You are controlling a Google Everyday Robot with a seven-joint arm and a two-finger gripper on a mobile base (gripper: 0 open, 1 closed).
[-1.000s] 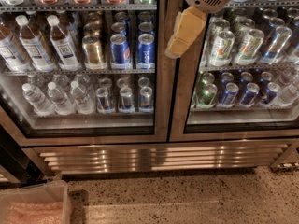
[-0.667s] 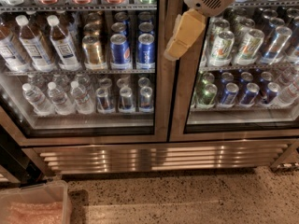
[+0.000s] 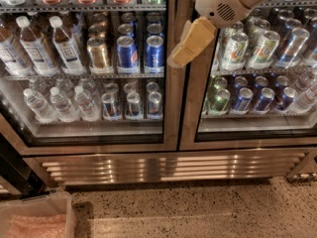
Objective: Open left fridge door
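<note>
The left fridge door (image 3: pixel 171 114) is a tall glass pane in a brushed-steel frame and stands closed. Behind it are water bottles (image 3: pixel 54 103) and blue Pepsi cans (image 3: pixel 128 51). The matching right door (image 3: pixel 190 128), with green-and-white cans (image 3: pixel 234 48) behind it, is also closed. My gripper (image 3: pixel 189 46), tan on a white arm (image 3: pixel 223 4), hangs down-left in front of the steel strip where the two doors meet, at the height of the Pepsi shelf. I cannot tell whether it touches the frame.
A steel grille (image 3: pixel 168 167) runs below both doors. A translucent plastic bin (image 3: pixel 34 217) sits on the speckled floor (image 3: pixel 198 207) at the bottom left. A dark object (image 3: pixel 12 172) stands at the left edge beside the fridge.
The gripper has shifted slightly down and to the left along the middle steel strip. Both doors are as before.
</note>
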